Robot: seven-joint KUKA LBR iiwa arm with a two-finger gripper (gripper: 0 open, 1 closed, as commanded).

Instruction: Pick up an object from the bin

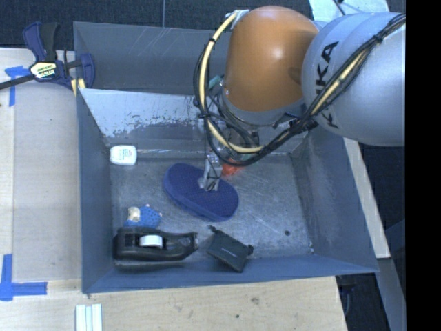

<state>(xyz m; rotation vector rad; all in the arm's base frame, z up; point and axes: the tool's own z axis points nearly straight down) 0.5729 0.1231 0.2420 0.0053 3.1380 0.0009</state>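
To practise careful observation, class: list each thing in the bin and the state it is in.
Blue oval pad: lying flat in the middle, gripper low over it.
Tape dispenser: on its side by the front wall, white roll loaded.
Black box: tilted, beside the dispenser.
White case: flat, alone by the left wall.
Blue-and-white lump: resting just behind the dispenser.

robotics lab bench, industrial kuka arm [358, 74] with orange wrist cover [270, 54] and looped cables [241, 147] at upper right of the frame, scuffed grey metal bin [94, 185] at centre
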